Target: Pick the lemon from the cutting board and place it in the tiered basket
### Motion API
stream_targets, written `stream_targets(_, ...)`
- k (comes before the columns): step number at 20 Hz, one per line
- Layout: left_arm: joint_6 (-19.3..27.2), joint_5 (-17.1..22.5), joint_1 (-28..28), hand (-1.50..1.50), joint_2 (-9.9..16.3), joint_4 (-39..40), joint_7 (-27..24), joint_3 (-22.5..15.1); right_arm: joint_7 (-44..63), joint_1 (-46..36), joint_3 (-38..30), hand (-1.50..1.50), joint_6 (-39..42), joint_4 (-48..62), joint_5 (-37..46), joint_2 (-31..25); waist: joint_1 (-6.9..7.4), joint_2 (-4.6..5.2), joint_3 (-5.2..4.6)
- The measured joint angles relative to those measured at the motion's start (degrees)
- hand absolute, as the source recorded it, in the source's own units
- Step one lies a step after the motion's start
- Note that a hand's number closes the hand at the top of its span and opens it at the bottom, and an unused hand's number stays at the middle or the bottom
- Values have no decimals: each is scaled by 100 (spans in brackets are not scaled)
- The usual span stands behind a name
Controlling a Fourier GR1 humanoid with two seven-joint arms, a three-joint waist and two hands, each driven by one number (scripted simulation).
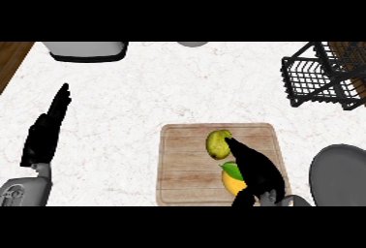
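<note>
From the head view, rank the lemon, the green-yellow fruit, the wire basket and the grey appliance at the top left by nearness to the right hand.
1. lemon, under the right hand.
2. green-yellow fruit, at its fingertips.
3. wire basket, far right.
4. grey appliance, far left.

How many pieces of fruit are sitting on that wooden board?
2. A greenish-yellow fruit lies near the cutting board's middle top; the lemon, with a green leaf, lies just below it, partly covered by the right hand. More could be hidden underneath.
</note>
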Motion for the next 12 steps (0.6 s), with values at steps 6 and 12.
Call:
stream_targets(6,-78,-69,-43,0,-72,1,44,35,-102,88,-55,150,114,278,185,311,-8,-26,-13)
stream_targets(12,-153,-41,-3,0,-17,-119,72,108,-528,-177,97,150,563,512,314,63,5,-55,-34)
